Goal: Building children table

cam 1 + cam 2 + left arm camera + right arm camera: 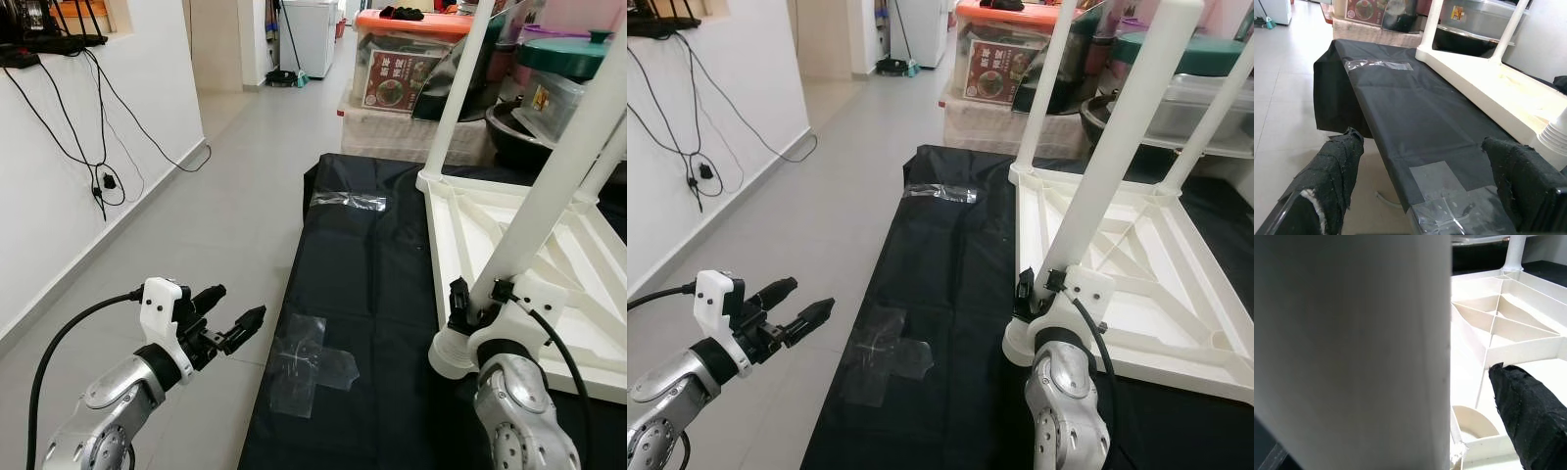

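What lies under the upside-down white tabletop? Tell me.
The upturned white tabletop rests on a black sheet spread over a raised surface, with clear tape patches on it. What is beneath the sheet is covered. The right gripper is at the near leg.

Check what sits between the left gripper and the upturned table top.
Only the black sheet with clear tape patches, seen from the head views; left gripper hovers open beside it, table top beyond.
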Robot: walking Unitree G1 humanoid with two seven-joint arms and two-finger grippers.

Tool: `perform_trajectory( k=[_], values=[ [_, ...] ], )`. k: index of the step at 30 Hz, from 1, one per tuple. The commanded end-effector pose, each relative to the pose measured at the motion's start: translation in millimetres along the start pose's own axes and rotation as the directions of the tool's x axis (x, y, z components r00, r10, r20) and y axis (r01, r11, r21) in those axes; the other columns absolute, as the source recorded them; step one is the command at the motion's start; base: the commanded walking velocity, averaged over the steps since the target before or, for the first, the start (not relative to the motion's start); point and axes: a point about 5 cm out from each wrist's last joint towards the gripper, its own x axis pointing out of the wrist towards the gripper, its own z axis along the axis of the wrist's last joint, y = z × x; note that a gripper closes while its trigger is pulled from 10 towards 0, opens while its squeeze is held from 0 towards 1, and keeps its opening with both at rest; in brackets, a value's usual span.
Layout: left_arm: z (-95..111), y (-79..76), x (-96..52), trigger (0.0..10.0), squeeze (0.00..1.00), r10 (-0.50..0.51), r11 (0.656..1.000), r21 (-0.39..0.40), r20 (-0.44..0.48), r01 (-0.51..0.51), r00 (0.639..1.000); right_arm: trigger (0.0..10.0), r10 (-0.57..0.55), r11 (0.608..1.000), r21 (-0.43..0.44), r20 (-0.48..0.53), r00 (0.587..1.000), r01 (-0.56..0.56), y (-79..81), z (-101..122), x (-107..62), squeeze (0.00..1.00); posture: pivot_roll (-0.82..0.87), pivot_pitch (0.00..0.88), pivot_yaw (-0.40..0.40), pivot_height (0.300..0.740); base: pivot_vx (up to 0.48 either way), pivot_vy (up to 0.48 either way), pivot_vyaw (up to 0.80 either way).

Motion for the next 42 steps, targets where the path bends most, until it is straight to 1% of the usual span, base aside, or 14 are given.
perform_trajectory(
  k=[1,11,12,13,15,16,23,28,30,33,34,36,39,42],
  values=[
    [-3.2,0.2,2.0,10.0,0.0,-0.005,1.0,-0.002,-0.01,0.005,1.0,10.0,0.001,1.0,0.012,0.054,0.999,-0.002,-1.1,14.3,0.6,0.0,-0.01,0.0,-0.049,0.74,0.0,0.0,0.0],
    [-3.1,-0.4,4.5,10.0,0.0,-0.024,1.0,-0.007,-0.01,0.024,1.0,10.0,0.157,0.987,-0.066,0.172,0.972,-0.147,-7.5,50.1,15.0,0.02,-0.02,0.0,-0.042,0.74,0.0,0.0,0.0],
    [-3.0,-0.4,4.7,10.0,0.0,-0.025,1.0,-0.007,-0.01,0.025,1.0,10.0,0.189,0.981,-0.076,0.164,0.968,-0.179,-6.7,50.9,16.0,0.07,-0.02,0.0,-0.042,0.74,0.0,0.0,0.0],
    [-3.2,-0.8,5.3,10.0,0.0,-0.026,1.0,-0.008,-0.009,0.026,1.0,10.0,0.279,0.959,-0.084,0.14,0.95,-0.27,-5.3,51.5,19.9,0.0,-0.02,0.0,-0.042,0.74,0.0,0.0,0.0],
    [-3.2,-0.8,5.3,10.0,0.0,-0.026,1.0,-0.008,-0.009,0.026,1.0,10.0,0.279,0.959,-0.084,0.14,0.95,-0.27,-5.3,51.5,19.9,0.0,-0.02,0.0,-0.042,0.74,0.0,0.0,0.0],
    [-4.1,-2.7,6.5,10.0,0.0,-0.032,0.999,-0.011,-0.008,0.032,0.999,10.0,0.414,0.909,-0.11,0.11,0.904,-0.403,-10.9,56.0,32.8,0.0,-0.02,0.0,-0.042,0.74,0.0,0.0,0.0],
    [-4.8,-4.1,7.5,10.0,0.0,-0.037,0.999,-0.012,-0.009,0.036,0.999,10.0,0.474,0.874,-0.163,0.073,0.877,-0.459,-31.1,64.3,54.9,0.0,-0.01,0.0,-0.047,0.74,0.0,0.0,0.0],
    [-4.4,-3.3,6.6,10.0,0.0,-0.032,0.999,-0.01,-0.004,0.032,0.999,10.0,0.631,0.75,-0.204,-0.062,0.773,-0.629,-50.7,64.2,75.3,0.0,0.0,0.0,-0.057,0.74,0.0,0.0,0.0],
    [-4.4,-3.3,6.6,10.0,0.0,-0.032,0.999,-0.01,-0.004,0.032,0.999,10.0,0.631,0.75,-0.204,-0.062,0.773,-0.629,-50.7,64.2,75.3,0.0,0.0,0.0,-0.057,0.74,0.0,0.0,0.0],
    [-4.8,-3.9,7.4,10.0,0.0,-0.033,0.999,-0.008,-0.003,0.032,0.999,10.0,0.75,0.629,-0.17,-0.123,0.649,-0.759,-44.2,59.5,81.2,0.0,0.02,0.0,-0.068,0.74,0.0,0.0,0.0],
    [-4.8,-3.9,7.4,10.0,0.0,-0.033,0.999,-0.008,-0.003,0.032,0.999,10.0,0.75,0.629,-0.17,-0.123,0.649,-0.759,-44.2,59.5,81.2,0.0,0.02,0.0,-0.068,0.74,0.0,0.0,0.0],
    [-4.4,-4.1,7.3,10.0,0.0,-0.033,0.999,-0.006,-0.002,0.033,0.999,10.0,0.805,0.552,-0.15,-0.162,0.571,-0.82,-40.9,54.9,83.4,0.0,0.03,0.0,-0.074,0.74,0.0,0.0,0.0],
    [-3.9,-4.0,6.7,10.0,0.0,-0.033,0.999,-0.003,-0.002,0.033,0.999,10.0,0.831,0.505,-0.131,-0.196,0.521,-0.853,-40.5,49.8,86.5,0.0,0.03,0.0,-0.074,0.74,0.0,0.0,0.0],
    [-3.8,-3.8,6.3,10.0,0.0,-0.032,0.999,-0.001,-0.003,0.032,0.999,10.0,0.823,0.519,-0.124,-0.197,0.533,-0.846,-40.4,46.5,93.3,0.0,0.04,0.0,-0.081,0.74,0.0,0.0,0.0]
  ],
)
